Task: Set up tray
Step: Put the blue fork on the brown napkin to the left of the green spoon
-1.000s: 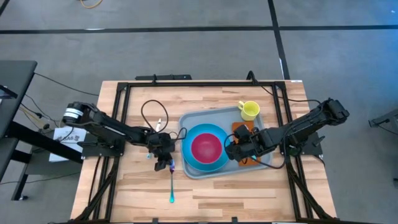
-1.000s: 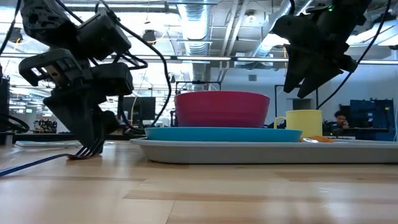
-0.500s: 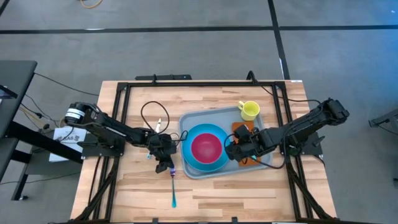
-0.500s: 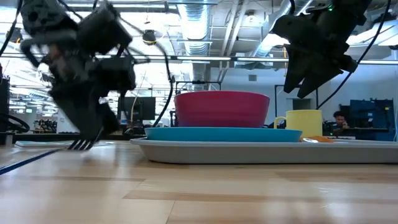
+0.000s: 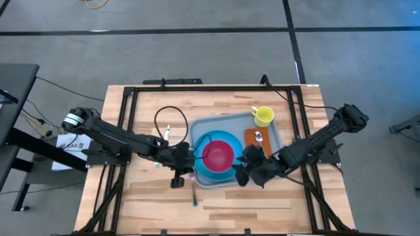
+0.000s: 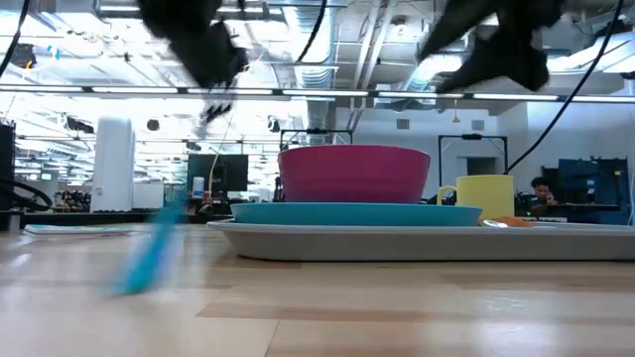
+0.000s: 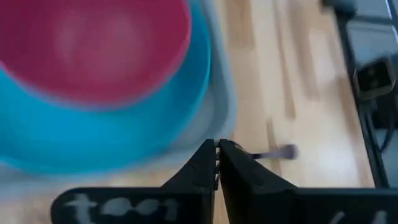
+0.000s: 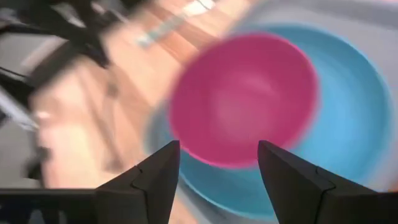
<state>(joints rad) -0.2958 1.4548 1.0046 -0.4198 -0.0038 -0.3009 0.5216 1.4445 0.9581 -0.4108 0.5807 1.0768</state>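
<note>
The pale grey-blue tray (image 5: 275, 131) carries a blue plate (image 5: 226, 176) with a pink bowl (image 5: 218, 156) on it, a yellow mug (image 5: 262, 116) and an orange napkin (image 5: 252, 144) with a spoon (image 5: 259, 137) on top. My left gripper (image 5: 189, 168) is raised beside the tray's left rim and is shut on a fork with a blue handle (image 5: 195, 199). My right gripper (image 5: 247, 172) hovers open over the plate's near right side; in its wrist view its fingers (image 8: 155, 180) frame the bowl (image 8: 245, 99). My left gripper (image 7: 217, 155) pinches the fork between its two shut fingers, at the metal end away from the blue handle; a short piece of the fork (image 7: 273, 152) sticks out beside them. The fork hangs slanting below the fingers. Blur hides whether the blue handle (image 6: 149, 260) touches the table.
A black cable on my left arm loops above the wood to the left of the tray. A black frame (image 5: 197, 88) runs round the table top. Bare wood lies along the near edge (image 5: 216, 213).
My left gripper has shut on the fork's metal end, then risen and gone right toward the tray; the fork has come up slanting and its handle has swung along. My right gripper, still open, has left the napkin and gone toward the near edge.
</note>
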